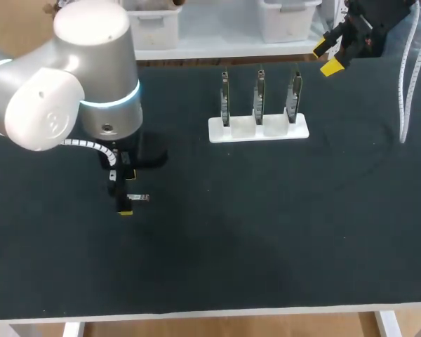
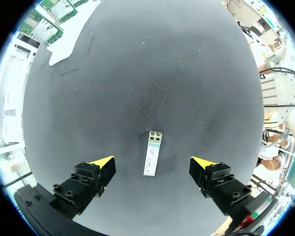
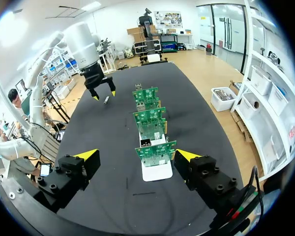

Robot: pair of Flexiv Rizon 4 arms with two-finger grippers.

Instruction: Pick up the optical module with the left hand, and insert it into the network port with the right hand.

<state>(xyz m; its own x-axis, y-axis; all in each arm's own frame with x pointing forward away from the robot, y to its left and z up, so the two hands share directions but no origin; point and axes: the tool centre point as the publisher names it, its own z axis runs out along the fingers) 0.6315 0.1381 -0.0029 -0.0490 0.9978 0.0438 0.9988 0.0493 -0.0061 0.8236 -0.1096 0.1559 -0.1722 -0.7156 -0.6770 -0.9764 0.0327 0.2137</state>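
The optical module (image 2: 152, 153) lies flat on the black table (image 2: 137, 73), between the wide-open fingers (image 2: 104, 166) of the left gripper (image 2: 152, 164), touching neither; its label is illegible. The right gripper (image 3: 136, 156) is open and empty, with the white holder (image 3: 156, 172) of three circuit boards ahead of it.

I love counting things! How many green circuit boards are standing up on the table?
3 green circuit boards stand upright in a row on the white rectangular base: one in the middle, one at the nearer end, one at the farther end. None seems hidden.
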